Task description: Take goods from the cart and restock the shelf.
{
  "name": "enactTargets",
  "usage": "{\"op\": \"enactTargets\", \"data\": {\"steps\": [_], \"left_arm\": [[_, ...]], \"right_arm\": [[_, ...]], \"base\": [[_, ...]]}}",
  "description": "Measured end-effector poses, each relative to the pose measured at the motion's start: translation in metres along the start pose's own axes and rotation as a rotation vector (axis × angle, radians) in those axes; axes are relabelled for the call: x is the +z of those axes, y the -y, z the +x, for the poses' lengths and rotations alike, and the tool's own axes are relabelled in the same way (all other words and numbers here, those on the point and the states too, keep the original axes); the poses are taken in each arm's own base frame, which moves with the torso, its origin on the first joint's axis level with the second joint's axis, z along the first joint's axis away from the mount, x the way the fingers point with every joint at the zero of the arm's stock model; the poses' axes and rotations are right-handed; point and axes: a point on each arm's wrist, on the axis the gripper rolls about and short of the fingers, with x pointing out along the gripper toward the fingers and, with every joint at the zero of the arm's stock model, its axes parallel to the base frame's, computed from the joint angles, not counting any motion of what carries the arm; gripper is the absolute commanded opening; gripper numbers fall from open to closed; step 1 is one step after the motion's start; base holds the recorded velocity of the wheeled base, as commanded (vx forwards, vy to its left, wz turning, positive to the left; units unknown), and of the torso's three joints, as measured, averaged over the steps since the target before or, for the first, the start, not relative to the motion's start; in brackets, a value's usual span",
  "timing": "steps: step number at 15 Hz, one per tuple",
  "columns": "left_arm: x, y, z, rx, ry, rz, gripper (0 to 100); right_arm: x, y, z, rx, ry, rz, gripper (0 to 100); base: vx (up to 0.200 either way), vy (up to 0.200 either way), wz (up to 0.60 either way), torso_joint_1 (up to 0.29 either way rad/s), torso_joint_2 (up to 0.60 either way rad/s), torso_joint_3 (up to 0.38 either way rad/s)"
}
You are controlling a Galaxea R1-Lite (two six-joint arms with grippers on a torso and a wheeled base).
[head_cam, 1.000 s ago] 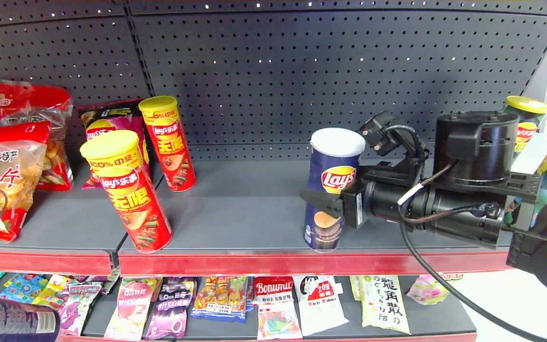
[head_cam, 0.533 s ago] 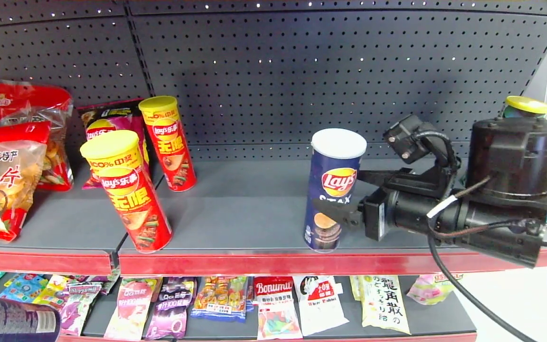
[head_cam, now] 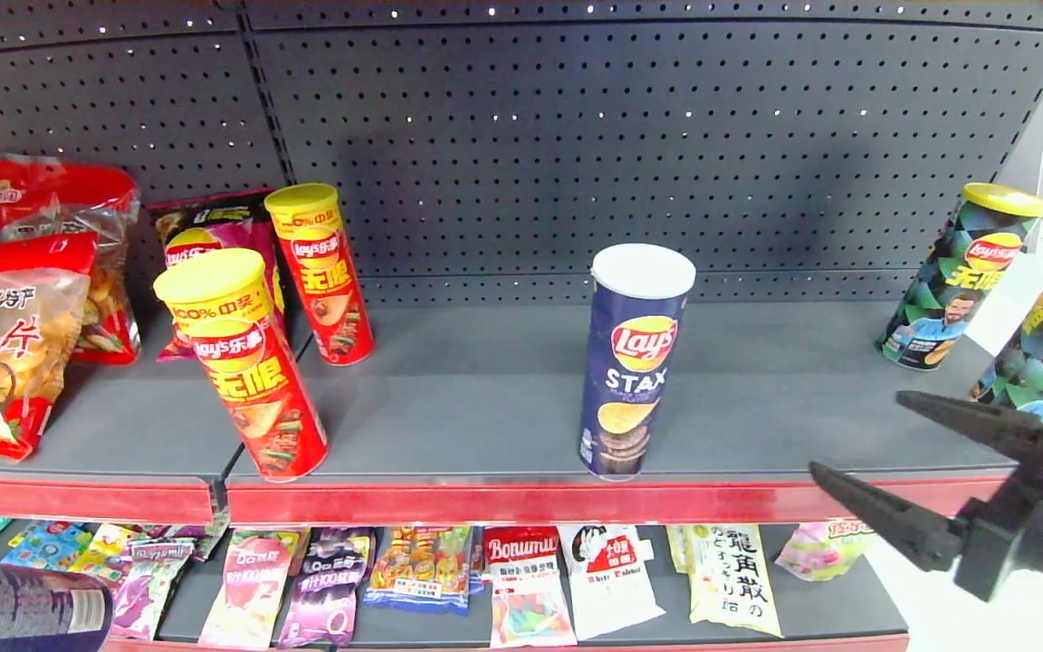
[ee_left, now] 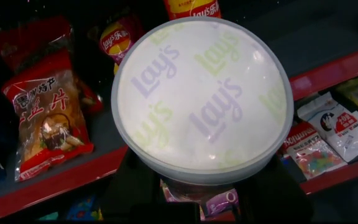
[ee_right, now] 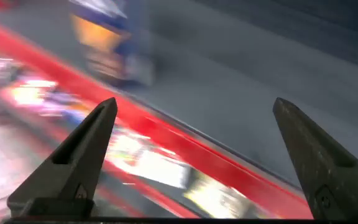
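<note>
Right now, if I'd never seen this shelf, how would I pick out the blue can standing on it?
Find the upper shelf, grey with a red front edge. Near the middle of that edge a tall can stands alone, upright. It is dark blue with a white lid; the red cans on its left and the patterned cans far right have yellow lids.
</note>
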Motion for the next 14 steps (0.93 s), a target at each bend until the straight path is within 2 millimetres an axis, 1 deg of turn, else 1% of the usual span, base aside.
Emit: {"op": "enactTargets", "data": {"steps": [2, 4, 5, 7, 9, 12, 14], "left_arm": [[0.0, 0.0, 0.002, 0.0, -0.01, 0.007, 0], [0.0, 0.0, 0.003, -0.001, -0.019, 0.022, 0], [-0.001, 0.0, 0.003, -0.003, -0.023, 0.025, 0], [-0.002, 0.001, 0.004, -0.007, -0.029, 0.025, 0], [-0.004, 0.002, 0.004, -0.016, -0.03, 0.027, 0], [-0.004, 0.002, 0.004, -0.02, -0.031, 0.027, 0], [-0.004, 0.002, 0.004, -0.02, -0.031, 0.027, 0]], "right_arm": [[-0.014, 0.013, -0.025, -0.097, -0.01, -0.028, 100], [-0.027, 0.014, -0.045, -0.134, -0.06, -0.029, 100], [-0.033, 0.013, -0.054, -0.142, -0.086, -0.028, 100], [-0.039, 0.01, -0.07, -0.156, -0.087, -0.029, 100], [-0.042, 0.008, -0.08, -0.183, -0.073, -0.031, 100], [-0.045, 0.007, -0.088, -0.221, -0.05, -0.043, 100], [-0.05, 0.005, -0.092, -0.223, -0.044, -0.057, 100]], "base": [[0.0, 0.0, 0.0, 0.0, 0.0, 0.0], [0.0, 0.0, 0.0, 0.0, 0.0, 0.0], [-0.2, 0.0, 0.0, 0.007, 0.0, 0.007], [-0.2, 0.0, 0.0, 0.007, 0.0, 0.002], [0.0, 0.0, 0.0, 0.0, 0.0, 0.0], [0.0, 0.0, 0.0, 0.0, 0.0, 0.0], [0.0, 0.0, -0.6, 0.007, 0.0, 0.0]]}}
